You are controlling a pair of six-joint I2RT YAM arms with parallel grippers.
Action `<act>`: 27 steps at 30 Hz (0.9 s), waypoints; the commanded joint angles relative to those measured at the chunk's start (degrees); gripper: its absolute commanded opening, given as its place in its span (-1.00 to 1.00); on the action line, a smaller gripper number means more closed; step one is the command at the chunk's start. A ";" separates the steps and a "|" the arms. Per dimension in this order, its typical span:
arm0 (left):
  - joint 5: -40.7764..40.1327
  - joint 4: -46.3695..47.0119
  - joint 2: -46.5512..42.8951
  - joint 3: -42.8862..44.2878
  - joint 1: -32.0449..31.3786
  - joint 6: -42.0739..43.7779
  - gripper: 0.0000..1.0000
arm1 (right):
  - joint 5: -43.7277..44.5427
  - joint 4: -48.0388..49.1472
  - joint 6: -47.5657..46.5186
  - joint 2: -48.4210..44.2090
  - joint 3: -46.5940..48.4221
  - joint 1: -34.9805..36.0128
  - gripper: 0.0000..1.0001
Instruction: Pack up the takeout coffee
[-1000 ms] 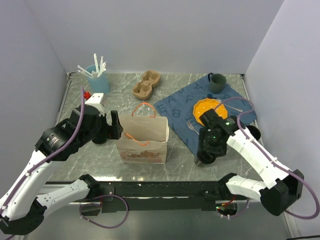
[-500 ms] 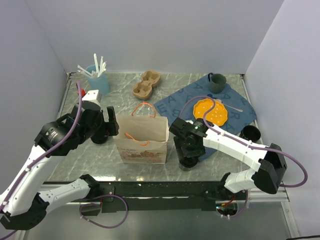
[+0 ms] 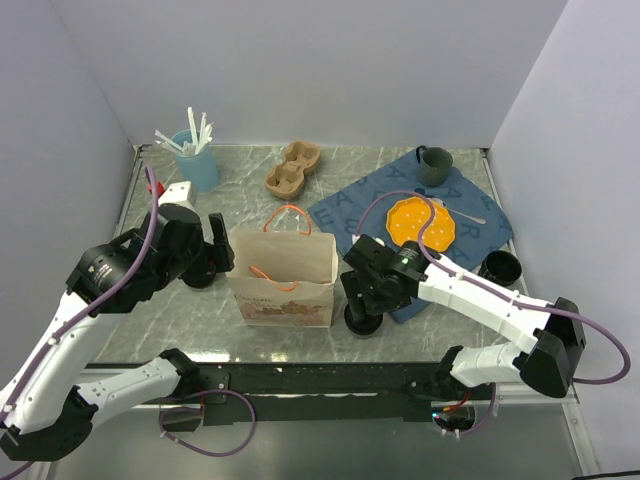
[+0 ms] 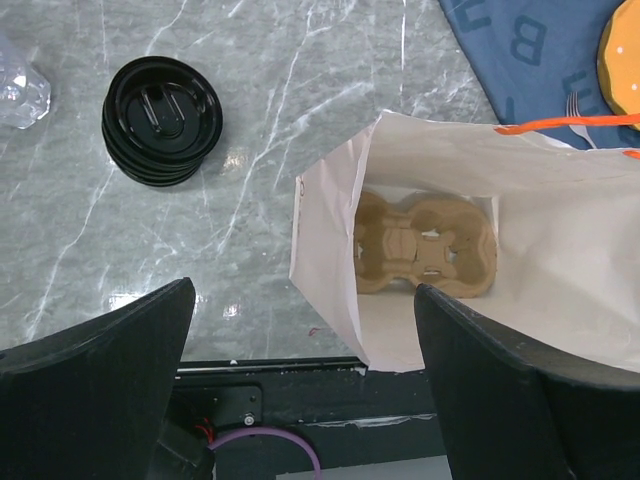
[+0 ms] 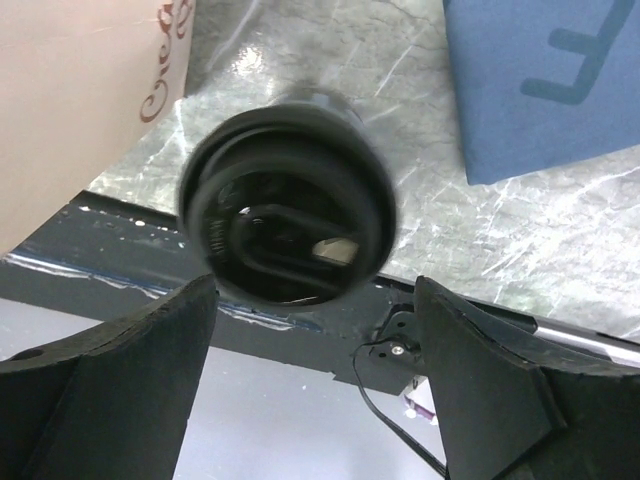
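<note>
Standing where, the bag point(image 3: 285, 275)?
— Upright on the table point(image 3: 200, 320), top open; the left gripper point(image 4: 302, 288) is spread wide over its left edge.
— And the cup point(image 5: 288, 210)?
— Just right of the bag, near the table's front edge, released from the right gripper's point(image 5: 312, 288) opening fingers.

Showing a paper bag point(image 3: 283, 272) standing open on the marble worktop point(image 3: 180, 320), holding a cardboard tray point(image 4: 425, 245) inside; lying left of the bag, stacked black lids point(image 4: 162, 120); spreading right of it, a blue mat point(image 3: 350, 205) carrying an orange plate point(image 3: 421, 222).
</note>
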 commanded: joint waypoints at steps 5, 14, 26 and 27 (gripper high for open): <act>-2.08 -1.34 -0.10 3.98 -0.26 -0.66 0.95 | -1.15 3.76 -1.46 -2.35 -0.98 0.05 0.75; -2.60 -3.36 0.95 6.17 -0.26 1.36 0.95 | 0.78 5.36 -1.11 0.19 -0.02 -0.04 0.77; -3.22 -3.10 2.10 7.23 -0.26 2.77 0.95 | 2.45 6.93 -0.50 4.07 -0.37 0.04 0.76; -3.22 -3.01 2.19 7.23 -0.26 2.86 0.95 | 2.28 7.19 -0.41 4.24 -0.37 0.05 0.75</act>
